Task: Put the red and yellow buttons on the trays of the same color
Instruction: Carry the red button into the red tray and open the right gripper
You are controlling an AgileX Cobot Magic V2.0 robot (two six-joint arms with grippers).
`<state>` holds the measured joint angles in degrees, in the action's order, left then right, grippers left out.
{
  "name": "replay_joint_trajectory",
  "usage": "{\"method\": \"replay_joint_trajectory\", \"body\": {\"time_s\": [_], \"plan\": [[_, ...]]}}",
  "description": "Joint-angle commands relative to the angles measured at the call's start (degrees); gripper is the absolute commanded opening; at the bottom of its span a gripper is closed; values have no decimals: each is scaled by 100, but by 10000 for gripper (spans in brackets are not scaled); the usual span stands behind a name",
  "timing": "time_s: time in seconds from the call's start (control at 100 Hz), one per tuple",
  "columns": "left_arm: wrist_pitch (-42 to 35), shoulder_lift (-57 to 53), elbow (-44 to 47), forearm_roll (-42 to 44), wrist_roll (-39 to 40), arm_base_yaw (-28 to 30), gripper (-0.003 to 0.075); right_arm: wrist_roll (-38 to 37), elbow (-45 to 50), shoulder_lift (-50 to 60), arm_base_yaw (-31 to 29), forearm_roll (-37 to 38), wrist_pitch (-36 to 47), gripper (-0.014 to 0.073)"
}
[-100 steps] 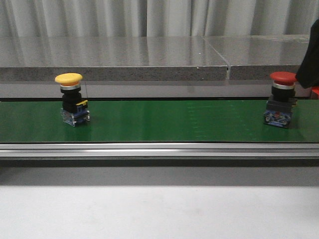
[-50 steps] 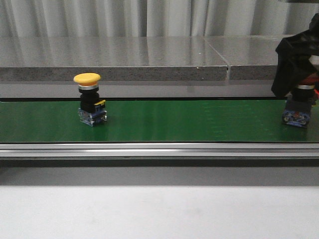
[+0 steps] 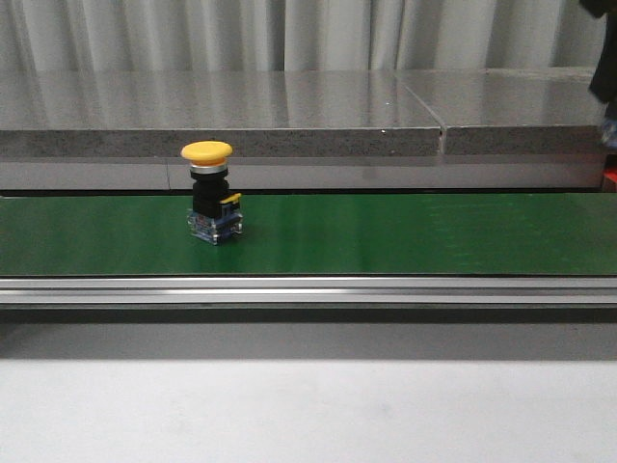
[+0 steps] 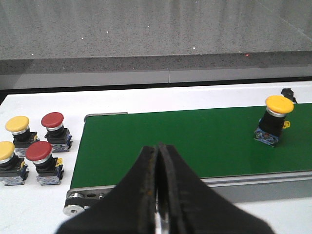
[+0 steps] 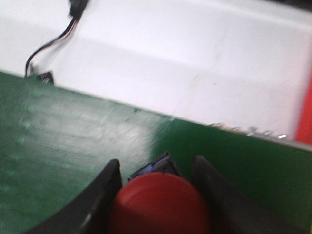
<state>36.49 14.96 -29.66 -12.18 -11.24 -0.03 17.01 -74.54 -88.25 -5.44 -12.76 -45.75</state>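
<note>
While a yellow button [image 3: 212, 193] rides the green belt [image 3: 405, 236], no tray contents show.

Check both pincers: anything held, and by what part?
Right pincer holds the red button, fingers on either side of its cap. Left pincer is shut on nothing.

Yellow button [image 3: 210, 204] upright on belt; red button [image 5: 158, 202] pincer-held.

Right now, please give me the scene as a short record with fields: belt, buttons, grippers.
belt: green belt, one yellow button standing upright on it
spare buttons: two yellow, two red, on white table off the belt's end
left gripper: shut, empty, above the belt edge
right gripper: shut on red button
</note>
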Motion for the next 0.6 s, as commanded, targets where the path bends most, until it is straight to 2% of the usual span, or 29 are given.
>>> {"method": "replay_joint_trajectory", "body": {"time_s": [0.0, 0.1, 0.24, 0.59], "plan": [[-392, 55, -140, -103, 13, -29, -19, 45, -606, 68, -460, -30, 149, 142], [-392, 55, -140, -103, 13, -29, -19, 45, -1079, -249, -993, -30, 144, 142], [-392, 55, -140, -103, 13, -29, -19, 50, -1667, -861, -1445, -30, 149, 142], [-392, 55, -140, -103, 13, -29, -19, 69, -2803, -2299, -1702, -30, 311, 142]]}}
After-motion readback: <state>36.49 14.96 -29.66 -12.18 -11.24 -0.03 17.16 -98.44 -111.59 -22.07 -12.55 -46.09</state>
